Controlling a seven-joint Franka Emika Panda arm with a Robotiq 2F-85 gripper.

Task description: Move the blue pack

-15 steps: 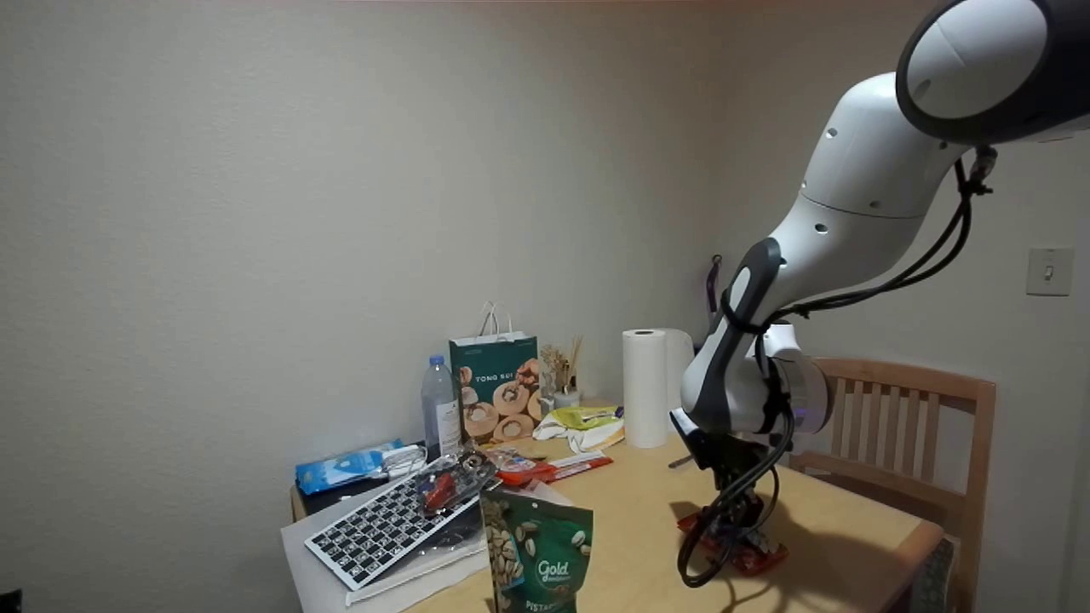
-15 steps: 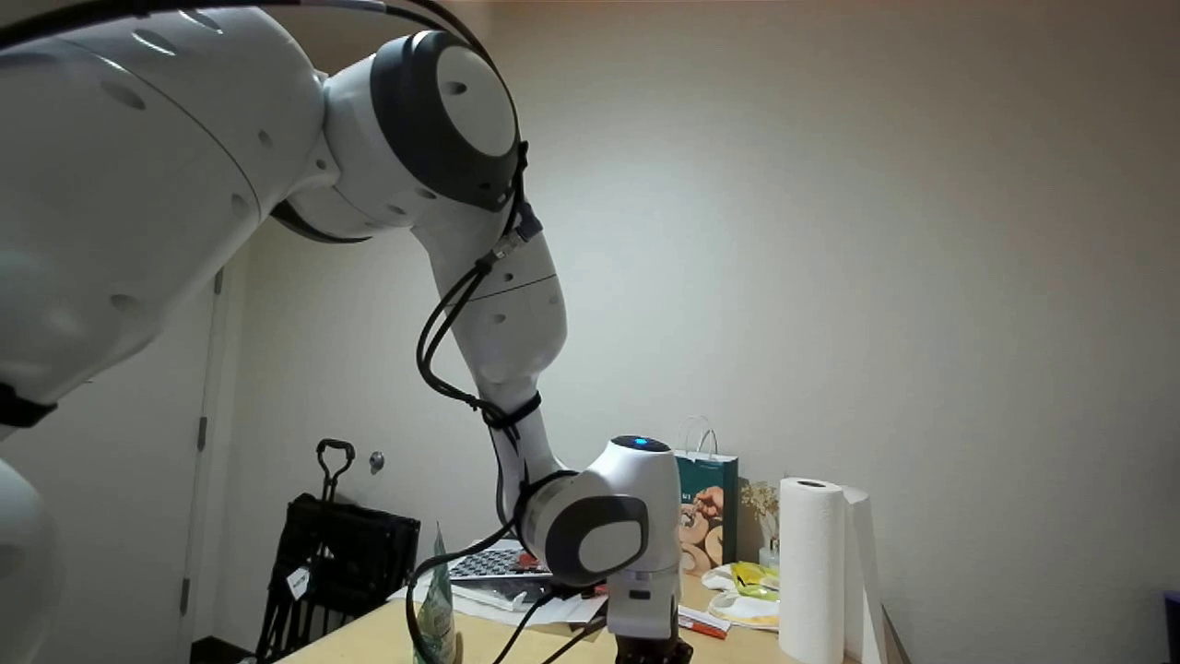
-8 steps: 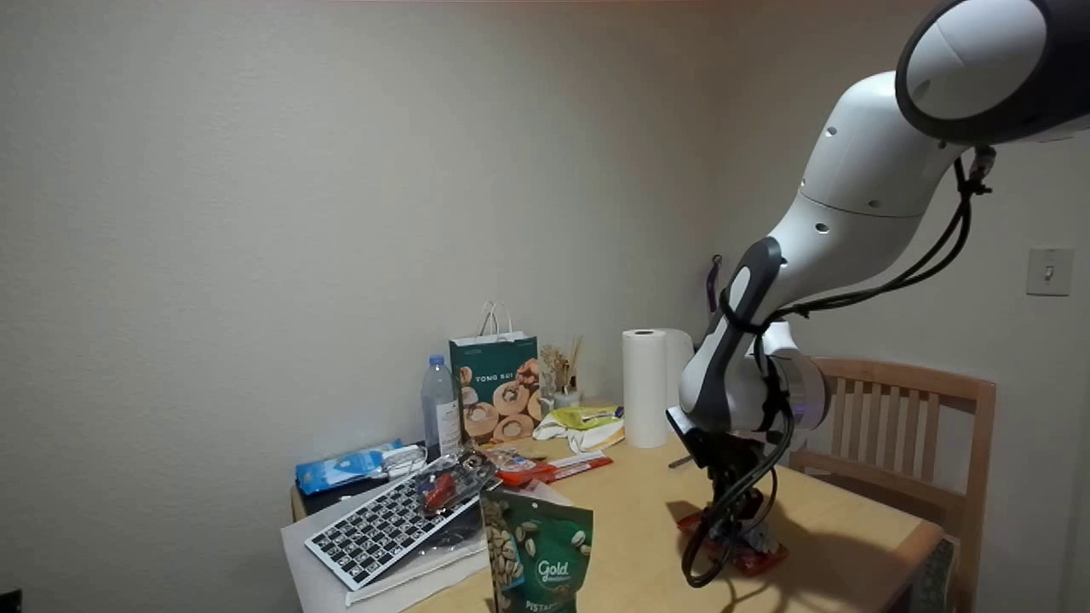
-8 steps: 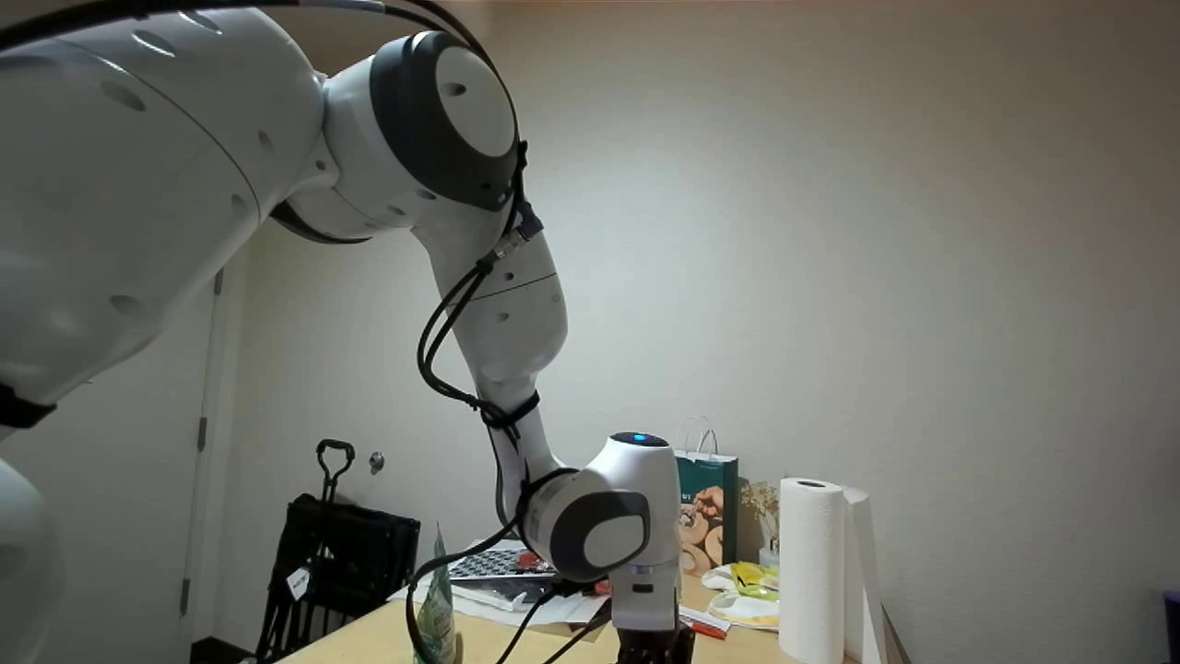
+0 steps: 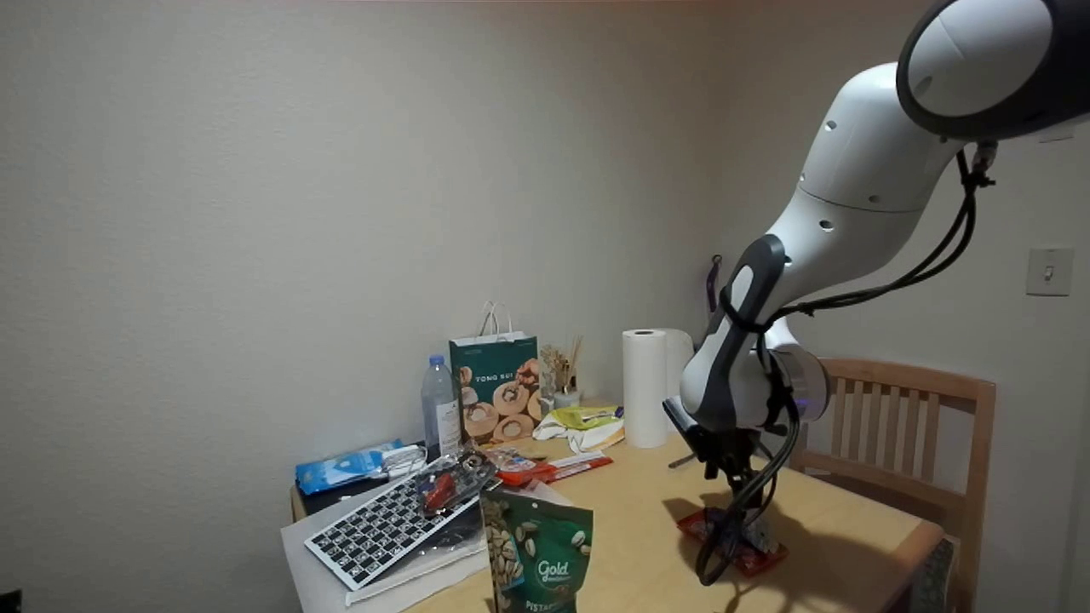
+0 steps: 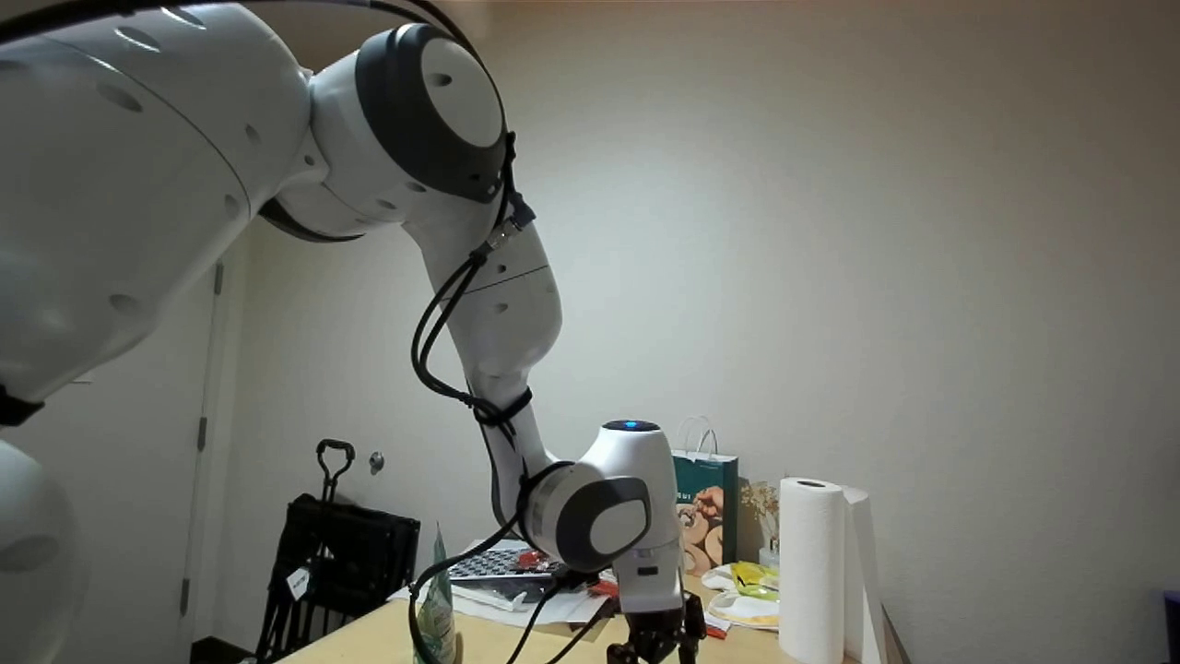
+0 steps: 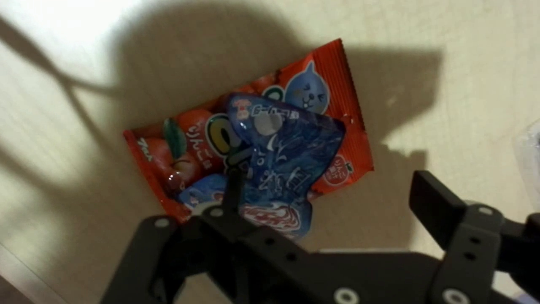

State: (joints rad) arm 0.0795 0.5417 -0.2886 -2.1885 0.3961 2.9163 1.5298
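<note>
The blue pack (image 7: 295,147), glossy and creased, lies across the flat red packet (image 7: 185,143) on the table in the wrist view. My gripper (image 7: 335,196) stands wide open above them, holding nothing. Its left finger crosses in front of the pack's lower left part and hides some of it, while the right finger (image 7: 438,207) is off to the right over bare tabletop. In an exterior view, the red packet (image 5: 758,562) shows under the arm with a small part of the blue pack (image 5: 758,536) on top, partly behind the cables.
Nearby on the table (image 5: 630,519) stands a green pistachio pouch (image 5: 545,553). Farther back are a keyboard (image 5: 392,528), a pale-blue-and-white package (image 5: 341,468), a bottle (image 5: 440,409), a paper bag (image 5: 496,392) and a paper towel roll (image 5: 645,387). Cables hang beside the gripper.
My gripper has opened and risen a little, with the wrist tilting slightly. The blue pack now shows resting on the red packet, let go by the fingers.
</note>
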